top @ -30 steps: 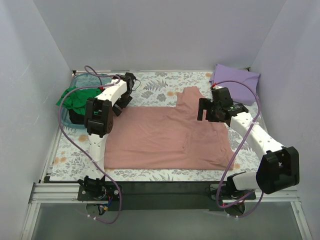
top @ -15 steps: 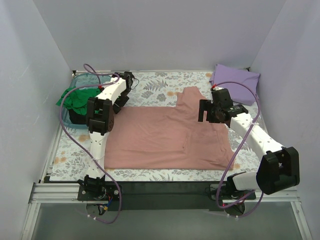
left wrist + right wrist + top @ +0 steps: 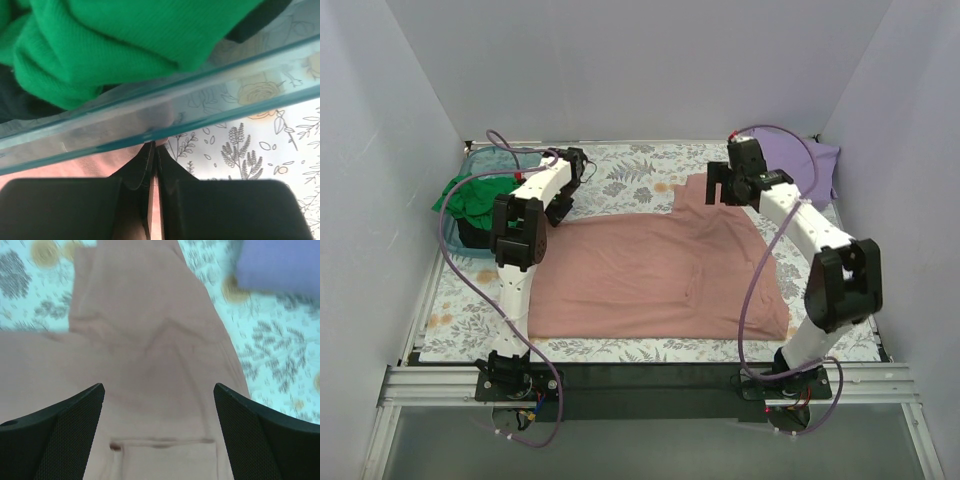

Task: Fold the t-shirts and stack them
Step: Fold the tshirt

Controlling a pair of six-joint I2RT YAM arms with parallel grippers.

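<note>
Room: pale bare walls (image 3: 620, 70) are seen closing in the back and both sides.
Bench: the bench (image 3: 620, 175) is covered by a floral-print cloth, and the arms are bolted at its near edge.
Pink shirt: the pink shirt (image 3: 660, 270) is spread across the middle of the bench. One sleeve is stretched toward the far edge and a few creases are left near the centre. Its near side has already been folded in.
Purple shirt: the purple shirt (image 3: 815, 160) is parked as a folded pad in the far right corner, judged to be the start of the stack.
Green shirt: the green shirt (image 3: 470, 195) is bundled in the tub (image 3: 480, 158) at the far left, with dark cloth beneath it.
Left pincer: the left pincer (image 3: 152, 150) is clenched right against the tub wall at the pink shirt's far left corner. A sliver of pink is caught between the fingers, so the cloth is judged to be pinched.
Right pincer: the right pincer (image 3: 158, 386) is released, jaws wide apart, and hung over the far sleeve, just beside the purple shirt.
Step in hand: the far edge of the pink shirt is being taken for the next fold. One corner is held and the other is not yet gripped.
Next move: the right pincer would need to be lowered and closed on the sleeve. Both corners could then be carried together toward the near hem, with care that the purple shirt is not snagged.
</note>
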